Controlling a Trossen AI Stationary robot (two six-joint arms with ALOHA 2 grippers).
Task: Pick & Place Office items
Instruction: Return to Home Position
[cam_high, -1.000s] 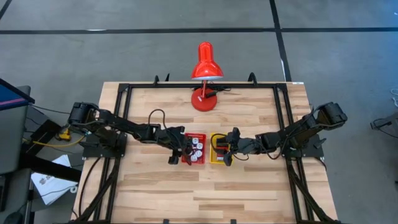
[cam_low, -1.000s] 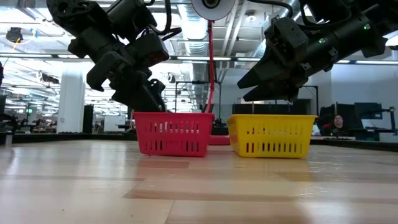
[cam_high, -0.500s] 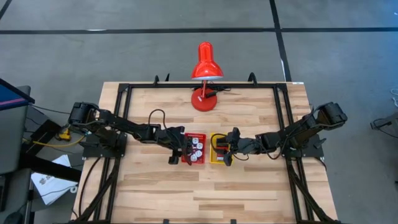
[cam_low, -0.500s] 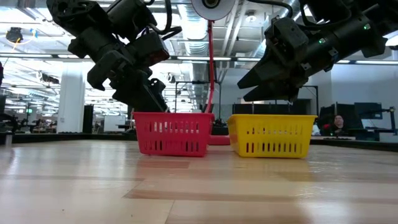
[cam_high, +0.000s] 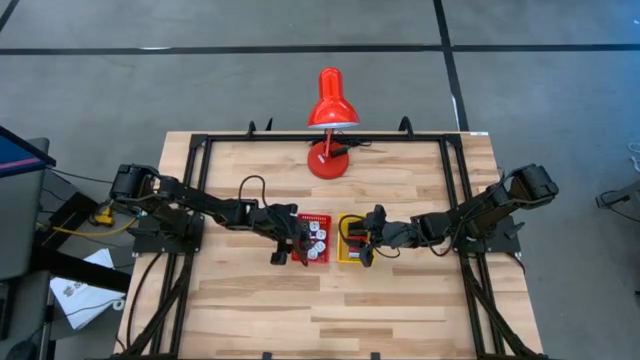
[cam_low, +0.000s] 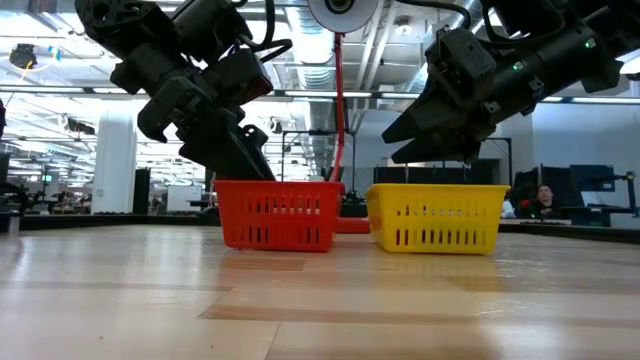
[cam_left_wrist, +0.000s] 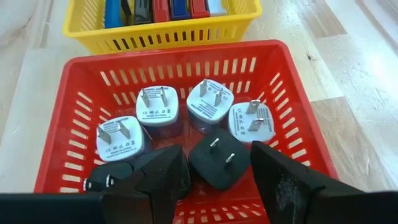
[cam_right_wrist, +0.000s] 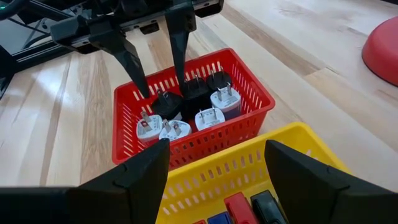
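The red basket (cam_high: 314, 240) holds several white plug adapters (cam_left_wrist: 208, 102) and three black ones (cam_left_wrist: 217, 163), lying on its floor with their prongs up. My left gripper (cam_left_wrist: 217, 155) is open just above the near part of this basket, its fingers standing on either side of one black adapter; it also shows in the high view (cam_high: 298, 246). The yellow basket (cam_high: 350, 240) holds flat red, blue and black rectangles (cam_right_wrist: 239, 208), standing on edge. My right gripper (cam_right_wrist: 217, 149) is open and empty above the yellow basket.
The two baskets stand side by side at the table's middle, almost touching. A big red desk lamp (cam_high: 330, 110) stands at the far edge behind them. Bare wood lies toward the near edge (cam_high: 330, 320). A person (cam_low: 545, 195) sits in the room beyond.
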